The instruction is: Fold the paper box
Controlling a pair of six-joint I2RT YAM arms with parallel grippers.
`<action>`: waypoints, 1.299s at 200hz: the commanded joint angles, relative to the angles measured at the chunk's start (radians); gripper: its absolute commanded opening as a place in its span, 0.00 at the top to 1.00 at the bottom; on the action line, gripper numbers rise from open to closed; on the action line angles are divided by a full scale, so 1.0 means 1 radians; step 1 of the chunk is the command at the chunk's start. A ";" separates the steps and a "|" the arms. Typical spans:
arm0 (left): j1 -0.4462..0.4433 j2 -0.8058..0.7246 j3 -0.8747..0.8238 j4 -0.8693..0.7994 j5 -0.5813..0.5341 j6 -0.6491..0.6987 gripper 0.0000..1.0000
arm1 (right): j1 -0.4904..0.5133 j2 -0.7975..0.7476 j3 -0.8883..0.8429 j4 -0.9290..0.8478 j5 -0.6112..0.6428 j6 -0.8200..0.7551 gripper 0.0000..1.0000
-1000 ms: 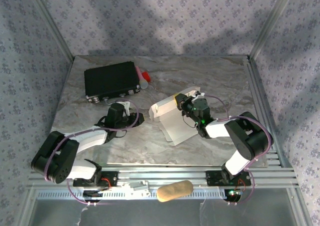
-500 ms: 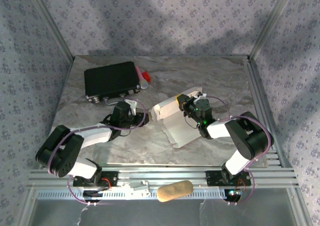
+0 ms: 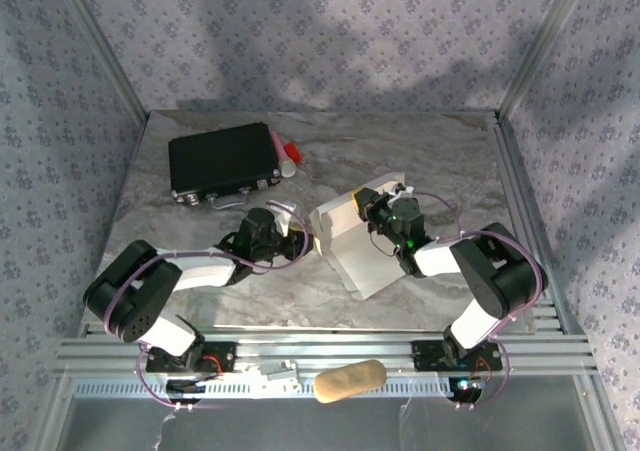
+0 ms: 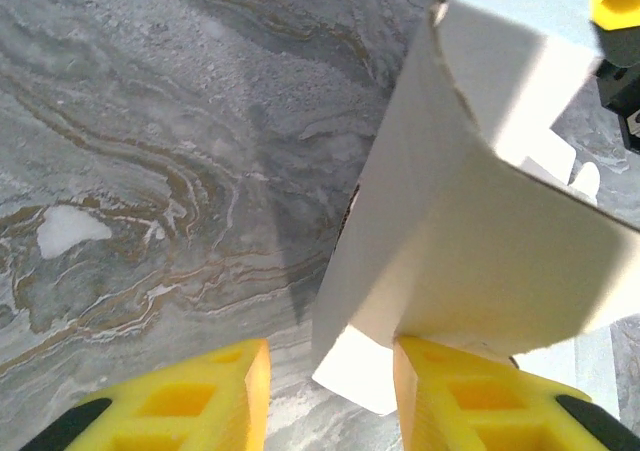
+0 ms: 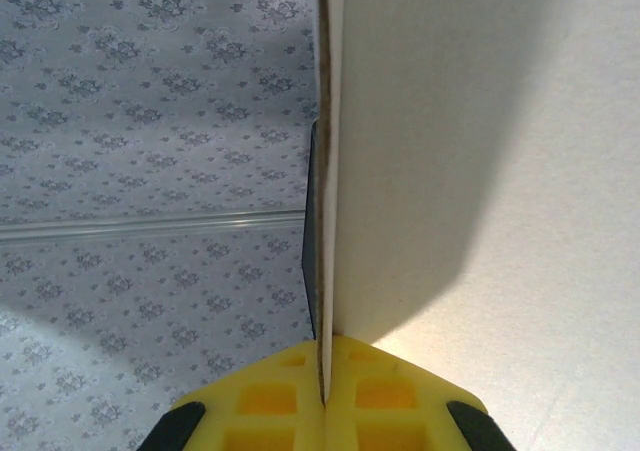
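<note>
Mid-fold: left gripper (image 4: 330, 369), jaws apart and empty, sits at the 9 o'clock edge of the half-raised paper box (image 3: 352, 246) mid-table (image 3: 430, 161), right gripper (image 5: 325, 376) pinching its 1 o'clock panel; next likely needs left to push that wall upright.

Free marble (image 3: 430, 156) beyond paper box (image 3: 350, 251)

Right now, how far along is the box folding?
Partly done: the paper box has walls raised off the marble table, but it is open and not yet closed. In hand: the right gripper is shut on one panel's edge, and the left gripper, jaws apart, sits at the near corner flap. Left: fold in and tuck the remaining flaps.
</note>
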 commanded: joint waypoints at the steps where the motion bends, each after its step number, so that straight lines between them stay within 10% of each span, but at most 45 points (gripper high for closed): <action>1: -0.022 0.003 0.034 0.055 -0.031 0.036 0.62 | 0.001 0.005 -0.011 -0.013 -0.007 -0.031 1.00; 260: -0.253 0.104 0.110 0.044 -0.558 0.055 0.57 | 0.044 0.005 -0.099 0.102 0.054 -0.034 1.00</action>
